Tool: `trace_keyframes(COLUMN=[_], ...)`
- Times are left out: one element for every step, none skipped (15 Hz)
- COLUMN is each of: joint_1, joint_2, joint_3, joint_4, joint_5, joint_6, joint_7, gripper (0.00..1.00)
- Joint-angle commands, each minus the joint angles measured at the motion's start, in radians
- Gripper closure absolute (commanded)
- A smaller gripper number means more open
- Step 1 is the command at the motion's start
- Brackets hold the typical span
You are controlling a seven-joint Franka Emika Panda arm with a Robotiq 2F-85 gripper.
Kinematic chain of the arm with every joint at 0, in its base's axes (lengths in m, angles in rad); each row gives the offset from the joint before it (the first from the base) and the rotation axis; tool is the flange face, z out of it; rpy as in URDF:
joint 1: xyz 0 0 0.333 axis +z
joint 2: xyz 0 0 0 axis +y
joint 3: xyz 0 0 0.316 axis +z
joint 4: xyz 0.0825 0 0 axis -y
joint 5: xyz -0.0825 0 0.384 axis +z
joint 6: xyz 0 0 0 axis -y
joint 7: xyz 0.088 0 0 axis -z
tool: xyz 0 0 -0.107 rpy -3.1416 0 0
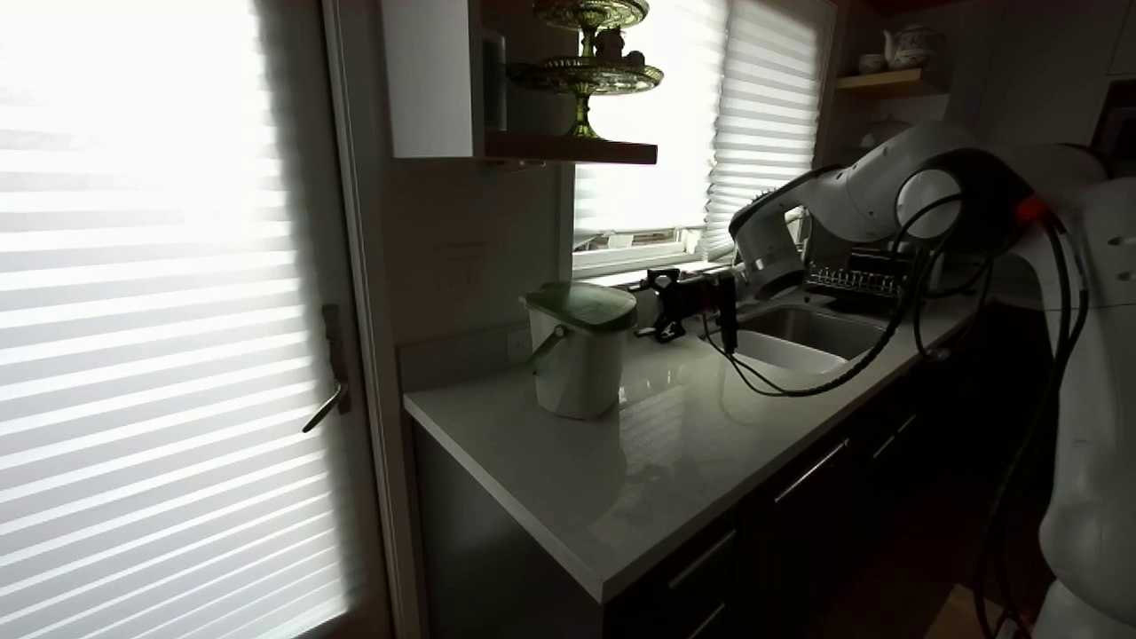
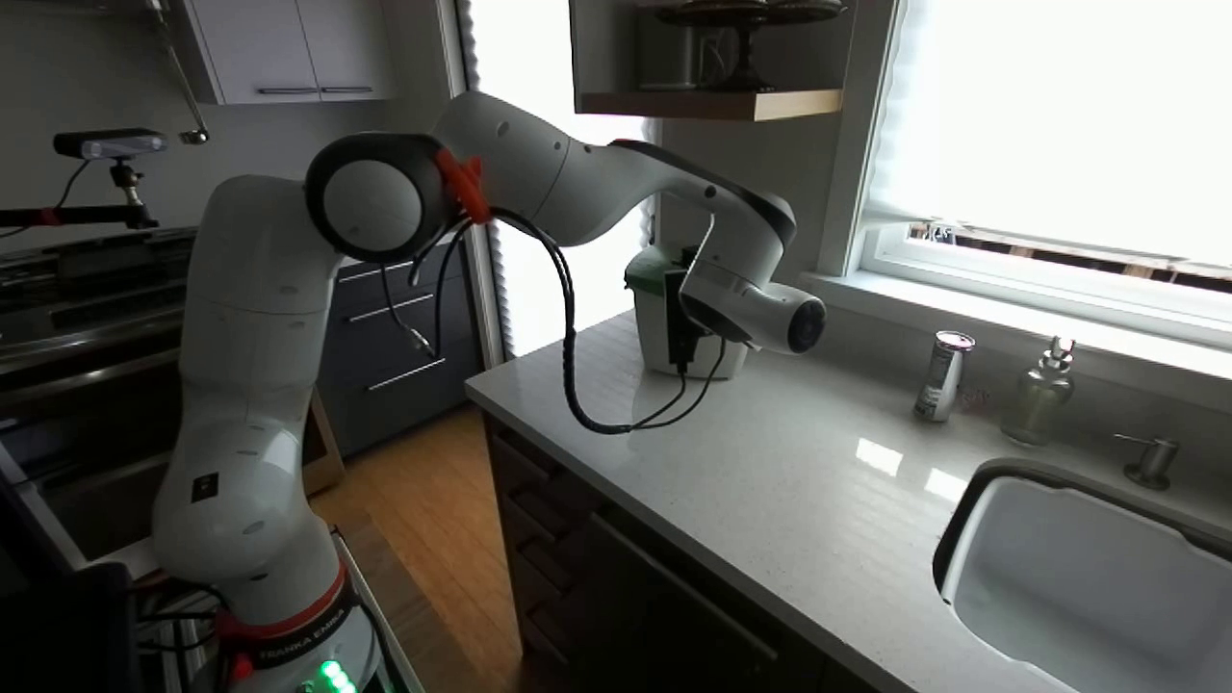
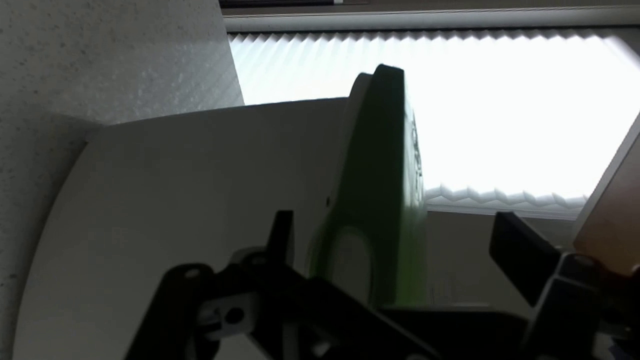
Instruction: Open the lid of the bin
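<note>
- My gripper [image 3: 397, 240], per wrist cam: jaws spread wide, one finger lower left of centre, the other lower right.
- Lid [image 3: 372, 165] is mid-frame there, betw. the two fingers. I see a gap to the finger at frame right; can't tell re contact w/ the other one.
- Lid's look: dk green, rounded corners, raised marks along its top face, pale rounded patch on the near edge. Near end's blurry.
- It's down on the bin [image 1: 581, 377], approx. as wide as the rim; top has a grey-green sheen in an exterior view.
- Bin itself: off-white, plain walls, tapering to the base, upright on the counter [image 1: 550, 497], abt centre of that frame. Green handle [image 1: 548, 349] slants down its left side.
- In an exterior view, bin's part hidden behind my arm [image 2: 597, 183], which reaches in from frame left.
- Farther out, same pic: can [image 2: 943, 375] & soap dispenser [image 2: 1038, 395] at right, sink [image 2: 1088, 544] lower right.
- Bright pleated blind [image 3: 510, 115], upper right of wrist cam.
</note>
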Motion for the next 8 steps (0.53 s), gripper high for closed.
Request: trace_keyframes(joint_1=[-0.001,-0.001,-0.002,-0.002,-0.003,-0.004,-0.003,-0.004], joint_2=[0.019,0.021,0.023,0.024,0.025,0.024,0.021,0.017], joint_3=[0.008,0.008,0.008,0.008,0.008,0.008,0.007,0.005], joint_4=[0.017,0.019,0.019,0.021,0.021,0.022,0.020,0.018], joint_5=[0.039,0.046,0.054,0.059,0.069,0.075,0.079,0.083], joint_6=[0.011,0.012,0.010,0.012,0.009,0.007,0.007,0.005], joint_7=[-0.022,-0.026,-0.027,-0.031,-0.032,-0.033,-0.035,-0.037], gripper=[0.00,0.00,0.00,0.00,0.00,0.00,0.00,0.00])
